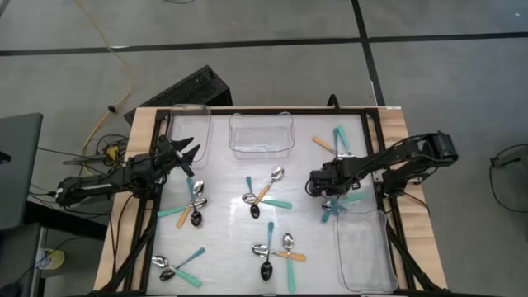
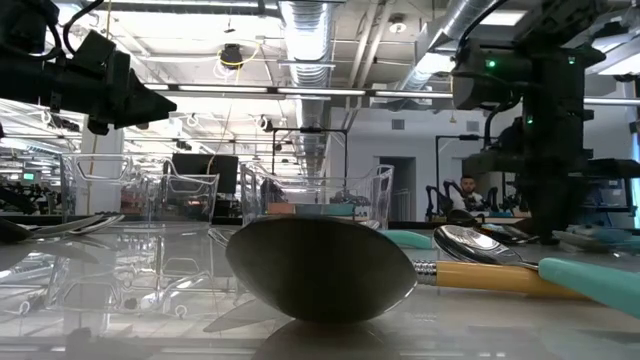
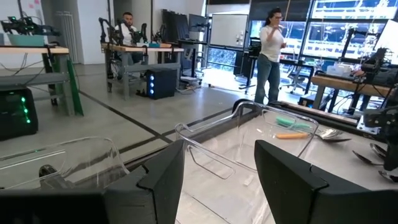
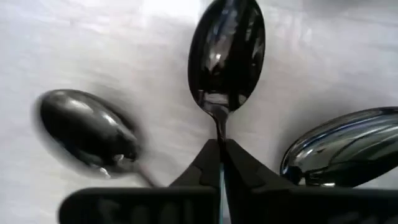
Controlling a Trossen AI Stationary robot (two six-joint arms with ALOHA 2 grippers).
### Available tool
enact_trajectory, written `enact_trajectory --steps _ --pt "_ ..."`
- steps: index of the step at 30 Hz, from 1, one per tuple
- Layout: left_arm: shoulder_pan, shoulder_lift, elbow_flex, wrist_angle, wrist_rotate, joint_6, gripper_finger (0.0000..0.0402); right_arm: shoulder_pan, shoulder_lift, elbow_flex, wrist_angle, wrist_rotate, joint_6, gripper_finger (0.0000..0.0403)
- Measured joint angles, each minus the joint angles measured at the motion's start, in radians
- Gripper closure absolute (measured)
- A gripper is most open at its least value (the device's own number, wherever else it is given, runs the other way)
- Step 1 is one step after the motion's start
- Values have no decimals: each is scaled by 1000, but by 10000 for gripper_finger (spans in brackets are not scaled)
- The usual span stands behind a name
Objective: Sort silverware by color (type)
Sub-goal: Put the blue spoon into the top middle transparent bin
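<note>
Small spoons with teal, blue or orange handles lie in loose groups on the white table [image 1: 231, 239]. My right gripper [image 1: 318, 183] points down over the right-hand group [image 1: 337, 206] and is shut on a dark-bowled spoon [image 4: 227, 53]. Two more spoon bowls [image 4: 87, 130] [image 4: 339, 149] lie on either side of it. My left gripper [image 1: 188, 155] hovers open and level near the far left of the table, with nothing between its fingers [image 3: 165, 174]. My right gripper pinches the dark spoon's thin neck [image 4: 219, 132], just behind the bowl, between its two fingertips [image 4: 245, 168]. The fingers come from above, pointing down. The bowl sticks out ahead of them, low over the table; whether it rests there I cannot tell.
Clear plastic bins stand at the far left [image 1: 186, 124], far middle [image 1: 261, 134] and near right [image 1: 363, 252]. Other spoon groups lie at the left [image 1: 194, 206], middle [image 1: 264, 198], near middle [image 1: 276, 252], near left [image 1: 177, 268] and far right [image 1: 334, 142]. People stand beyond the table [image 3: 270, 50].
</note>
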Motion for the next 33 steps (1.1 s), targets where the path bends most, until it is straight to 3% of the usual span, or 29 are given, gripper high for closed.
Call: enact_trajectory --steps 2,7,12,17,23,28,33 --pt "0 0 0 0 0 0 219 11 3 11 -4 67 0 381" --pt "0 0 0 0 -1 0 219 31 5 26 44 401 11 379" --pt "0 0 0 0 -2 -1 219 66 5 59 73 642 -19 379" --pt "0 0 0 0 -2 -1 219 59 -7 158 55 772 -180 379" --pt "0 0 0 0 -2 -19 219 -40 -3 394 66 690 -602 378" --pt "0 0 0 0 -2 -26 219 -170 4 556 234 505 -1035 379" --pt "0 0 0 0 -1 -48 219 -296 5 574 509 228 -1409 379"
